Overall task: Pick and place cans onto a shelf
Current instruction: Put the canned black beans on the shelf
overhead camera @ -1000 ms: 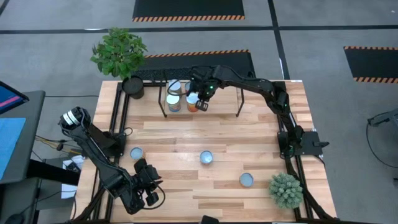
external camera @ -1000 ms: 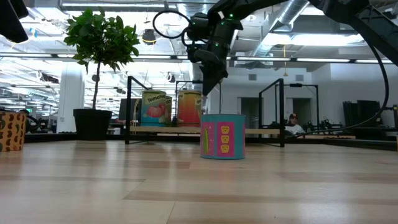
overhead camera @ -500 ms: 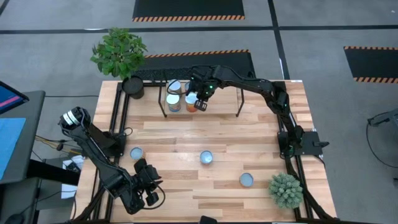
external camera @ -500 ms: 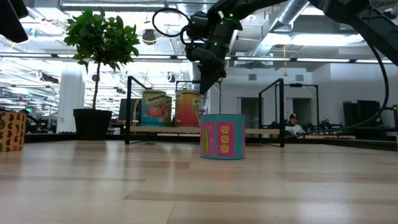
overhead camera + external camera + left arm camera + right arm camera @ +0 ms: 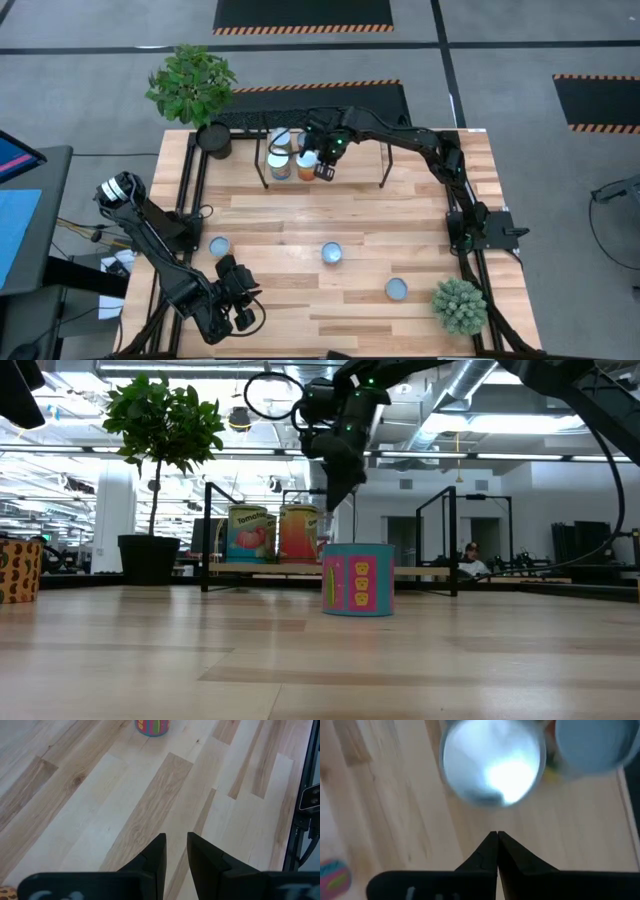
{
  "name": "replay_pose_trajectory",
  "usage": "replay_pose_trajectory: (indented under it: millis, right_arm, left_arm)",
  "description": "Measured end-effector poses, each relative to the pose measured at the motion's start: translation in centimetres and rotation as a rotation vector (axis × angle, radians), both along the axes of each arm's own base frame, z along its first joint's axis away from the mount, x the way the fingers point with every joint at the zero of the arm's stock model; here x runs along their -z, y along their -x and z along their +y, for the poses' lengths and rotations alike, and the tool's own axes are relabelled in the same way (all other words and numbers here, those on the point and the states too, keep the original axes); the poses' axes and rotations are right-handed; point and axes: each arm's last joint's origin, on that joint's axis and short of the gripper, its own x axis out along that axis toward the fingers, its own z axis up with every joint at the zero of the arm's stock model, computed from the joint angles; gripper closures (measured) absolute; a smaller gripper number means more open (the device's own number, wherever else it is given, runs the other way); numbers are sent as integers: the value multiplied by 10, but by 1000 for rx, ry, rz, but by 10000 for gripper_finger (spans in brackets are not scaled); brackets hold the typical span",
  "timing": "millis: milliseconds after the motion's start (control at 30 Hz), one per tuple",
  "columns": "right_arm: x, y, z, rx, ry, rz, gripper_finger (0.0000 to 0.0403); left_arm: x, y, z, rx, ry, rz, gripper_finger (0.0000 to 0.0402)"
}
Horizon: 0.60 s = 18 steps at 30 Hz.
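Fingertips of the right gripper [image 5: 497, 838] met, holding nothing, above four labelled silvery-topped cans [image 5: 281, 166] at the black-framed wooden shelf's [image 5: 350, 170] left end; remaining board lay free. Left gripper [image 5: 174, 851], narrowly parted, waited near the table's front-left corner.

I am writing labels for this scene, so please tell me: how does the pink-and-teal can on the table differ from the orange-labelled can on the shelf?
The pink-and-teal can stands on the bare wooden table, before the black-framed shelf; the orange-labelled can stands on that shelf's wooden board. The pink-and-teal can has no gripper near it; the shut right gripper hangs close by the orange-labelled can. Both stand upright.
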Motion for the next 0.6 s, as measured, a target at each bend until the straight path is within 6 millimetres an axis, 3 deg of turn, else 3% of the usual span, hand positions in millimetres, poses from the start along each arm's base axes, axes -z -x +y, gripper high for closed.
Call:
replay_pose_trajectory:
  millis: [100, 200, 367, 467, 533, 600]
  right_arm:
    - [-13, 7, 6, 12, -28, 52, 377]
    - [-36, 16, 25, 8, -97, 105, 380]
    - [-73, 32, 81, -94, -297, 79, 379]
    - [-99, 49, 119, -202, -319, 27, 376]
    - [-113, 62, 140, -252, -277, 7, 375]
    - [-125, 72, 159, -298, -231, -15, 375]
  left_arm:
    - [0, 0, 0, -1, 1, 0, 338]
    - [0, 0, 0, -1, 1, 0, 338]
    - [0, -3, 4, -38, 8, -1, 338]
    - [1, -10, 17, -92, -29, 27, 338]
    - [3, -13, 31, -153, -58, 102, 338]
    - [6, -10, 46, -206, -37, 294, 338]
